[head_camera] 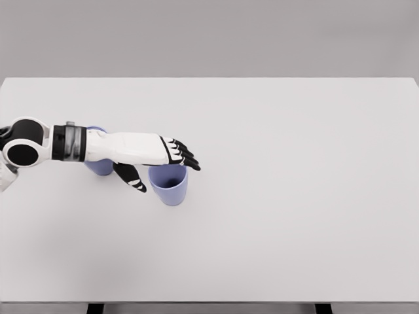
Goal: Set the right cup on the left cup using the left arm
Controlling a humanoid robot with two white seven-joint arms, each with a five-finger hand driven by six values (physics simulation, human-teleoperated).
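Two light blue cups stand upright on the white table [275, 196]. The right cup [169, 188] is left of the table's middle, its opening facing up. The left cup [99, 166] sits behind my forearm, mostly hidden, with only its rim and lower body showing. My left hand [167, 163] reaches in from the left and hovers at the right cup's rim. Its fingers [185, 157] stretch over the far edge of the rim while the thumb [134, 180] hangs just left of the cup. The hand is open and grips nothing.
The table's front edge runs along the bottom of the view, with two dark legs [95, 308] below it. A plain grey wall [209, 36] rises behind the table's far edge.
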